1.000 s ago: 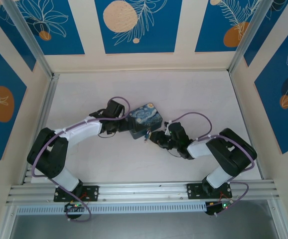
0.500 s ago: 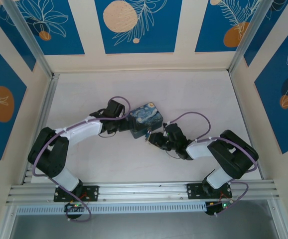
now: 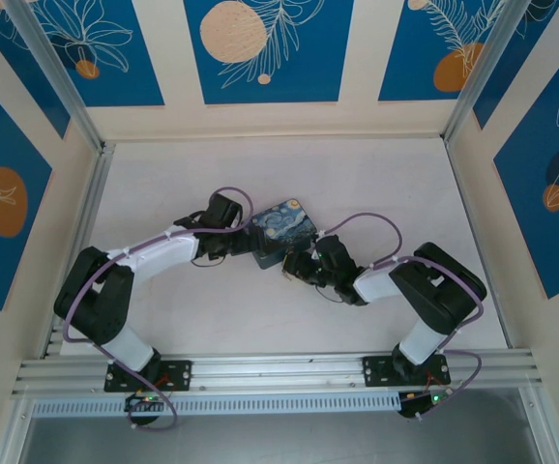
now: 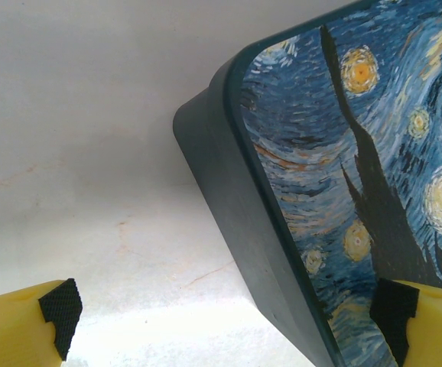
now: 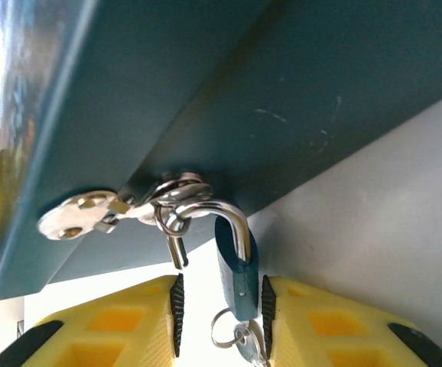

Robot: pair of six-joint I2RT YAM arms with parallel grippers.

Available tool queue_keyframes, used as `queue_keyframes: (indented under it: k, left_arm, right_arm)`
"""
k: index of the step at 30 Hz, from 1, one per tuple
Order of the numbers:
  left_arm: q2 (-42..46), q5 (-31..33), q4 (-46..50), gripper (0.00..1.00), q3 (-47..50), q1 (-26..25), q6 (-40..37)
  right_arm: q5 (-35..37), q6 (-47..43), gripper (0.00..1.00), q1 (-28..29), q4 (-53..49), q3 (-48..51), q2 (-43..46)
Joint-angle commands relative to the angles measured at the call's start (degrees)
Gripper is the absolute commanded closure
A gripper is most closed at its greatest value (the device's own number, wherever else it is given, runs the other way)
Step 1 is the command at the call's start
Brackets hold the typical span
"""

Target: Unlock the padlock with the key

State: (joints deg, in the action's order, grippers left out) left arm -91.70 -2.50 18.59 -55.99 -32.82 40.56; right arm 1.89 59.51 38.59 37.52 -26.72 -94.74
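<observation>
Left arm: white-and-black robot arm [image 3: 154, 253] reaching over the pale surface [image 3: 376, 184] to the tin's 9 o'clock side
Left jaws: spread wide; yellow fingers with black ribbed pads [image 4: 59, 312], one over bare surface well apart from the tin's wall, the other over the painted lid at 5 o'clock in the wrist view; nothing clamped between them
Tin: rectangular blue-and-yellow Starry Night metal tin [image 3: 284, 230] near the middle of the surface, turned cornerwise
Hasp: small silver metal hasp plate [image 5: 91, 218] on the tin's dark blue side wall, its loop carrying the lock
Padlock: tiny dark blue-grey metal padlock [image 5: 238, 279] hanging at the tin's 6 o'clock side; its silver shackle [image 5: 235, 218] arches at 12 o'clock, one leg in the body, the other ending free just beside it
Key: very small grey metal key [image 5: 248, 352] with a thin wire ring [image 5: 222, 330] at the padlock's 6 o'clock, cut off by the picture's edge
Right jaws: narrow, set around the padlock's body; the pad at 3 o'clock touches it, the one at 9 o'clock stands slightly apart; whether they clamp it I cannot tell
Right arm: matching white-and-black arm [image 3: 425, 290] coming in from the tin's 4 o'clock
</observation>
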Motion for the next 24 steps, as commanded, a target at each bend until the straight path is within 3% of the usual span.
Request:
queue_keyframes:
  k: [1,7,24]
  left_arm:
    - [-3.75,1.80,4.94,0.00,2.20,-0.66,0.05]
    - [-3.89,1.54,4.80,0.00,1.95,-0.64,0.12]
    - [-3.88,1.27,4.74,0.00,1.96,-0.66,0.57]
  right_arm:
    - [0.30,-1.21,0.65,-0.18,0.96,-1.19,-2.41]
    - [0.23,-1.30,0.66,-0.27,0.67,-1.25,-3.34]
    - [2.09,-1.04,0.81,-0.36,-1.74,-0.98,-3.30]
